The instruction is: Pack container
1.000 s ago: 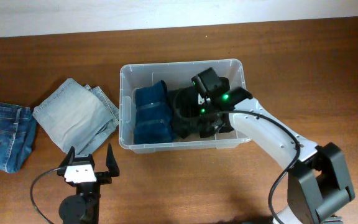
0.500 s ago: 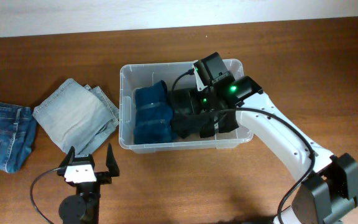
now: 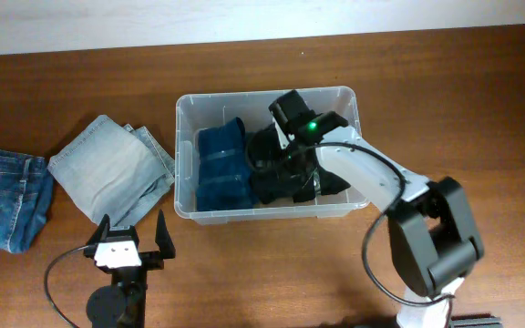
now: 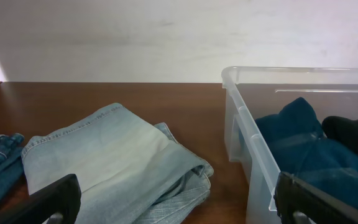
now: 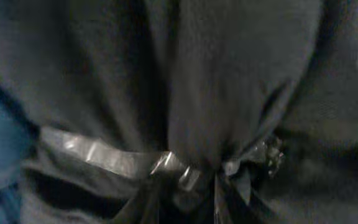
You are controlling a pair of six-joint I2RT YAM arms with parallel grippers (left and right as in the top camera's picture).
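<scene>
Container: clear bin, mid-counter, not shifted over the last second. Inside it, blue folded garment in the left half, black garment packed against it in the middle and right.

Change: right arm's wrist has swung from over the container's right wall back toward its middle. It now sits low over the black garment. The garment itself lies about where it did.

Right pincer: nose-deep in dark cloth, and the wrist view shows little else. It has closed most of the way and likely grips the cloth.

Left pincer: spread wide, holding nothing, parked front-left of the container. It has not moved.

Outside, left of the container: light denim fold and, further left, darker jeans. Both are untouched.

Reading: the right arm is likely tucking or pressing the black piece down, not fetching. Two items are in and two wait outside, so packing is roughly half done.
</scene>
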